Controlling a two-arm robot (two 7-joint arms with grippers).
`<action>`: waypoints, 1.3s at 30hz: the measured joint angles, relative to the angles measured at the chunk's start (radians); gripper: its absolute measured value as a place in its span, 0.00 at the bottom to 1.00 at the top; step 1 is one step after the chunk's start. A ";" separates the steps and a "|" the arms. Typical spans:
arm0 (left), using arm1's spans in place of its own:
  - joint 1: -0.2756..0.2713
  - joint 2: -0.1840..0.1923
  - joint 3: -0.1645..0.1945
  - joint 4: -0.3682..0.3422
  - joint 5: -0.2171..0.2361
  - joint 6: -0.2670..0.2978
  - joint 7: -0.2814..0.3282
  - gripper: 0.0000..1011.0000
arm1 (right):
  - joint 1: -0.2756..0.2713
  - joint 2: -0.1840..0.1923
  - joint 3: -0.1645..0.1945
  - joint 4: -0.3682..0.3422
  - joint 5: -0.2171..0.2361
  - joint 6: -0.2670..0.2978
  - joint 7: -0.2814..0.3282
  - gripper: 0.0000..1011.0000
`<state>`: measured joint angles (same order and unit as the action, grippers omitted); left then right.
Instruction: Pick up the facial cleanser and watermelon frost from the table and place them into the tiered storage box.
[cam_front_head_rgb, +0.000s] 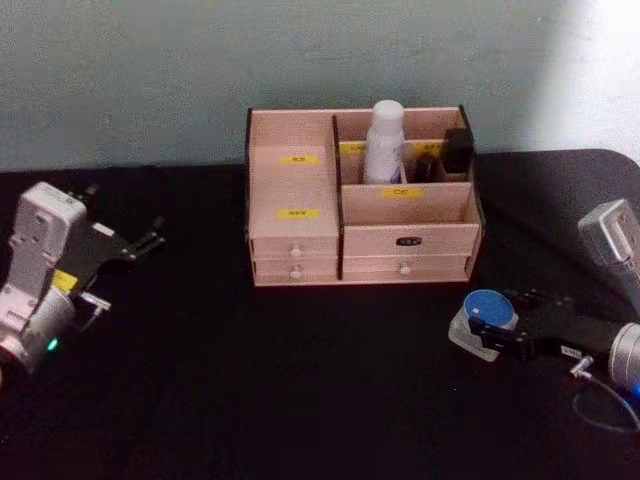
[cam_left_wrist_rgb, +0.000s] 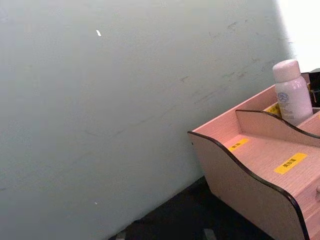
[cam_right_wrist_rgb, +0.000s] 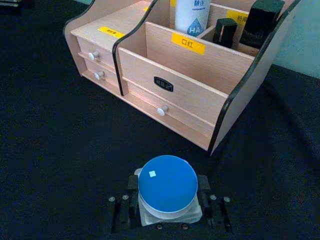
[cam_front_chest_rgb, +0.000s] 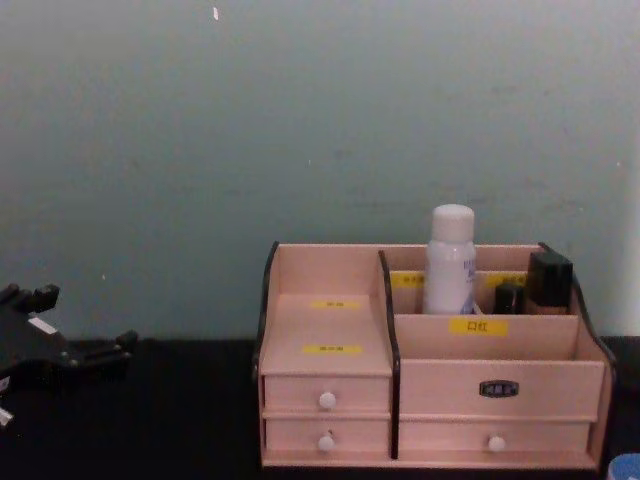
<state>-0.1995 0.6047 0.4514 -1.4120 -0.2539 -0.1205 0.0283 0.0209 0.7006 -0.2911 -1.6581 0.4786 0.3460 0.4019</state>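
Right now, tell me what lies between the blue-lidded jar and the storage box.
Only bare black table separates jar from box, per right wrist view.

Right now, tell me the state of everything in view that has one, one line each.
tiered storage box: upright on the table, drawers shut.
white bottle: upright in a back compartment, cap on.
blue-lidded jar: lid on, held before the box.
right gripper: shut on the blue-lidded jar.
left gripper: open, idle at the table's left.
black containers: upright in the back right compartment.
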 joint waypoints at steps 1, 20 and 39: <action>0.000 0.000 0.000 0.000 0.000 0.000 0.000 0.99 | 0.000 0.001 0.000 0.000 0.000 -0.001 0.001 0.70; 0.000 0.000 0.000 0.000 0.000 0.000 0.000 0.99 | 0.062 0.028 -0.012 -0.026 0.048 -0.017 0.079 0.70; 0.000 0.000 0.000 0.000 0.000 0.000 0.000 0.99 | 0.271 -0.026 -0.127 0.033 0.077 -0.037 0.176 0.70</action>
<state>-0.1995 0.6047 0.4514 -1.4120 -0.2539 -0.1206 0.0283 0.2919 0.6748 -0.4183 -1.6252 0.5560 0.3089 0.5775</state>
